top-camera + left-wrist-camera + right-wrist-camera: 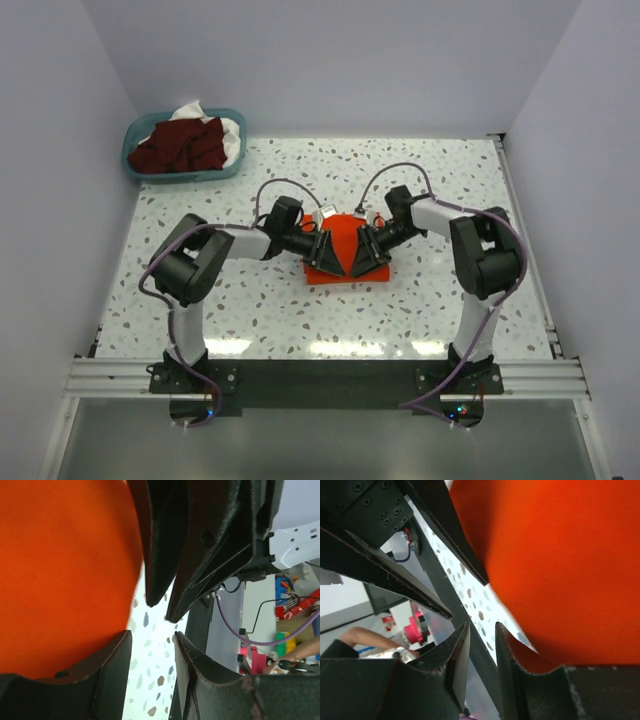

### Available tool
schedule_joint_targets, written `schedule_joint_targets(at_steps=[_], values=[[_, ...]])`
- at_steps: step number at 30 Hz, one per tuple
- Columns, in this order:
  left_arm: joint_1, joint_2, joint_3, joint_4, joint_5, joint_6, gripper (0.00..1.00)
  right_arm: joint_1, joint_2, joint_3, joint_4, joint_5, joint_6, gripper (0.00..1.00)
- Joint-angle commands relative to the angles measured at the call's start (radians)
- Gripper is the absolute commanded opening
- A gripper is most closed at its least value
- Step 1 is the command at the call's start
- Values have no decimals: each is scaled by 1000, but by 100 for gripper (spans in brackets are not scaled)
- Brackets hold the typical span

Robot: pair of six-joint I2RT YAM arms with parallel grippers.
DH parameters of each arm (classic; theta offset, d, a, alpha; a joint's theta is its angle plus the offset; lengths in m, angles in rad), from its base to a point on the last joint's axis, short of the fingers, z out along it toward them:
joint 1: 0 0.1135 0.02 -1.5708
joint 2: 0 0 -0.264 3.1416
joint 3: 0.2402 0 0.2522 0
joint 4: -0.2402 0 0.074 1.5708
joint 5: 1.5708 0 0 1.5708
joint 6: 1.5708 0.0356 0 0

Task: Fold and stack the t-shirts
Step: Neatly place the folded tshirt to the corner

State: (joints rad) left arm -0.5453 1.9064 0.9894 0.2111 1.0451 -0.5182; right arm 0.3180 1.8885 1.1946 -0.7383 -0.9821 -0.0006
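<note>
Mid-table, orange shirt (343, 232) lay folded on the table. Left gripper (152, 634) and right gripper (482, 625) hung over it, both parted, holding nothing. Fold looked done imo. Next job probably: grab a maroon shirt (180, 145) from the basket (135, 165).

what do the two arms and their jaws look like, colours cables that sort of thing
Both arms match: the left arm and right arm have white link shells between bulky black joint housings, and stand on black bases at a silver rail. A purple cable loops loosely along each one. The jaws are black, flat and wedge-shaped, with scuffed, rough edges in the wrist views.
</note>
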Motion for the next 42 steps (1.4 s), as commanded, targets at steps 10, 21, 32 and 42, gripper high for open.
schedule_joint_targets(at_steps=[10,21,32,42], values=[[114,224,-28,-154,0,121,48,-155,280,20,-108,28,-251,29],[228,114,-75,-283,-14,263,51,-232,210,43,-266,57,-384,34],[161,-268,205,-564,-520,391,71,-306,-139,246,-310,196,-293,63],[-166,52,594,-697,-1119,258,88,-376,-229,327,-248,421,-239,95]])
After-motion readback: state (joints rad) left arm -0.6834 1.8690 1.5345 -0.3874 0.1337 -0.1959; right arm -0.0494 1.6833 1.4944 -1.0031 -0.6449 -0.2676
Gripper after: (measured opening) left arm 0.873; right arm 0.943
